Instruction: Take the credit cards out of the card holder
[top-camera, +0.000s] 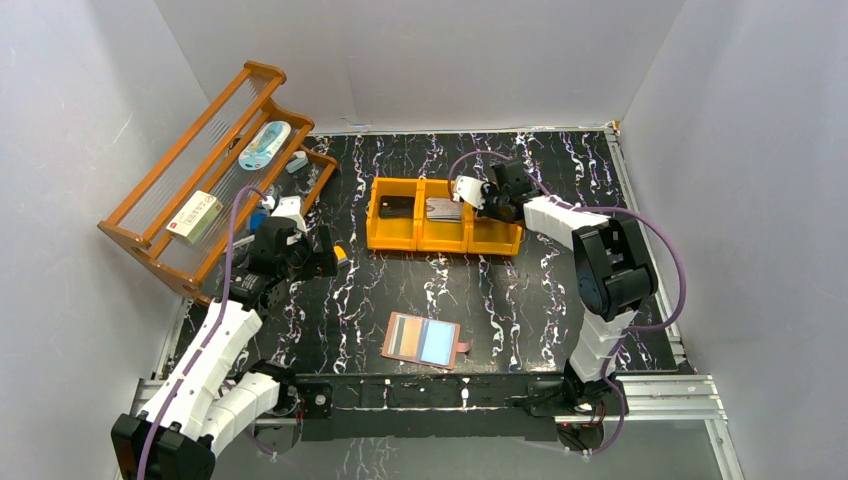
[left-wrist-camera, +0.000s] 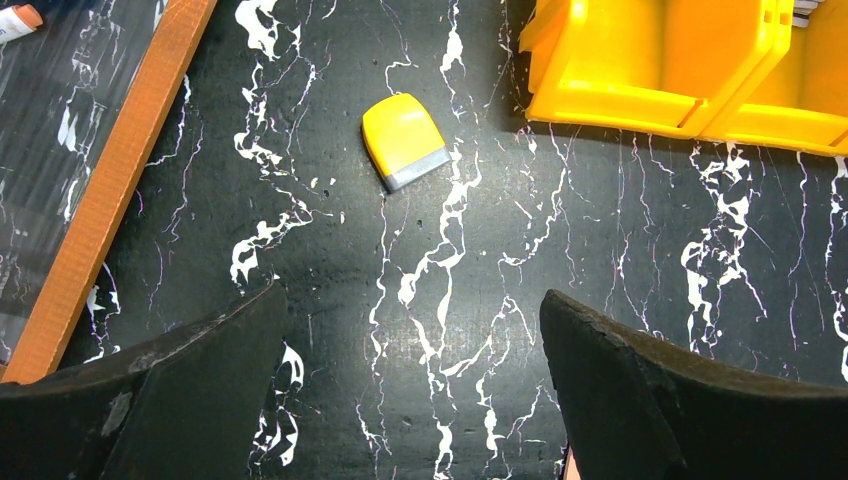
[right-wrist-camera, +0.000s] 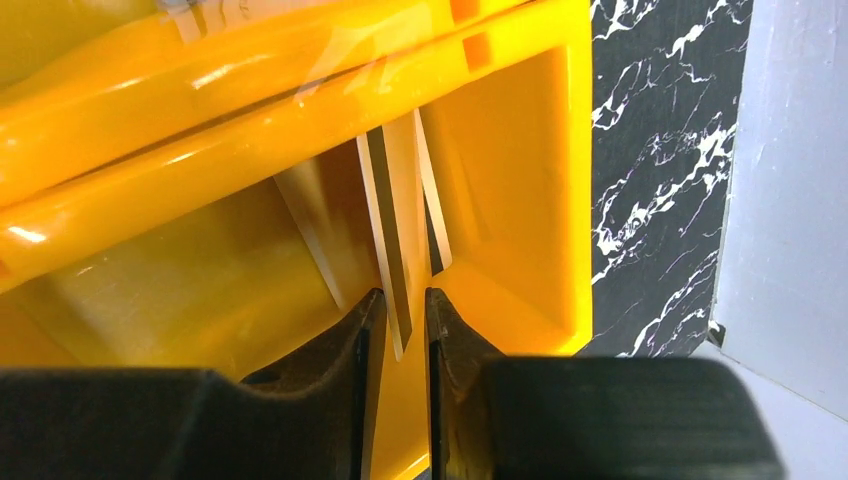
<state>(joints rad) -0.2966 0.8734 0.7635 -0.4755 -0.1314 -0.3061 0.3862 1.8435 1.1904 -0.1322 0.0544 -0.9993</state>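
Here, the right gripper reaches into the tray at upper centre of the overhead view.
A card stands edge-on between its jaws, grip unclear; the left gripper gapes wide.

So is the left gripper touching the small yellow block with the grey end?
Apart. The left wrist view shows the small yellow block with a grey end lying ahead of the open left gripper, with bare black marbled table between them.
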